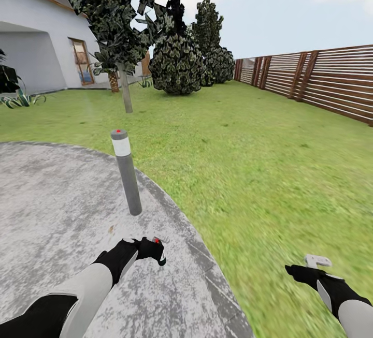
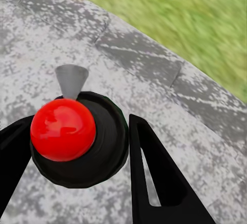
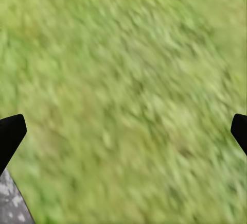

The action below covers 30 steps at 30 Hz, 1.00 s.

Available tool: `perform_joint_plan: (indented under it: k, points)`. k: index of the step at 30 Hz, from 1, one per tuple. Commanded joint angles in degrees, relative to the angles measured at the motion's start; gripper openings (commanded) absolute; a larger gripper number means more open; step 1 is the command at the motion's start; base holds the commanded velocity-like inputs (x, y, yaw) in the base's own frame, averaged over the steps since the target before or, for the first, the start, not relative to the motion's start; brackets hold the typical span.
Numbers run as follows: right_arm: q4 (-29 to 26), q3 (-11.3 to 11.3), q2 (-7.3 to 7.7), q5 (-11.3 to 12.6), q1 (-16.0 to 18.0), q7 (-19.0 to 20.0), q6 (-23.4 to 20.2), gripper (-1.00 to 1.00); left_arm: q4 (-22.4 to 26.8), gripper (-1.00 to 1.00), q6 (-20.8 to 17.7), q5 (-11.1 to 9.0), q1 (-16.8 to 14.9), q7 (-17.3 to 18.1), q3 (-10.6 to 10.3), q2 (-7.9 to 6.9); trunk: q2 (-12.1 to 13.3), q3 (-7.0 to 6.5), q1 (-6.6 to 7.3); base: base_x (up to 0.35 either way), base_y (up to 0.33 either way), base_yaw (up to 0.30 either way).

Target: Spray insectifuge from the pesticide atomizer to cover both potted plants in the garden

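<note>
Green lawn (image 1: 248,151) runs to a brown slatted fence (image 1: 331,82) on the right; grey round patio (image 1: 57,208) fills the near left, a bollard lamp (image 1: 126,171) upright near its edge. Left end effector (image 1: 153,250) is clenched around the pesticide atomizer (image 2: 77,136), held just above the patio paving. Right end effector (image 3: 123,131) hangs over grass, fingers spread wide, grasping nothing.

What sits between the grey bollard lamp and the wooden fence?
Head view: only bare lawn lies between the bollard lamp and the fence.
</note>
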<state>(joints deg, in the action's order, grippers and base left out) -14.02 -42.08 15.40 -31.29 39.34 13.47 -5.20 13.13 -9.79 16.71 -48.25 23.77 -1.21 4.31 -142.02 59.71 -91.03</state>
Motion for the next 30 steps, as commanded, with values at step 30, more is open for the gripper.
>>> perform_joint_plan:
  k: [30]
  points:
    - [-0.07,-0.54,-0.02,4.75,0.02,0.16,-0.29,1.00,0.14,-1.00,-0.40,-0.03,0.00,0.14,-0.11,-0.01,-0.02,-1.04,0.01,0.312,-0.014,-0.153]
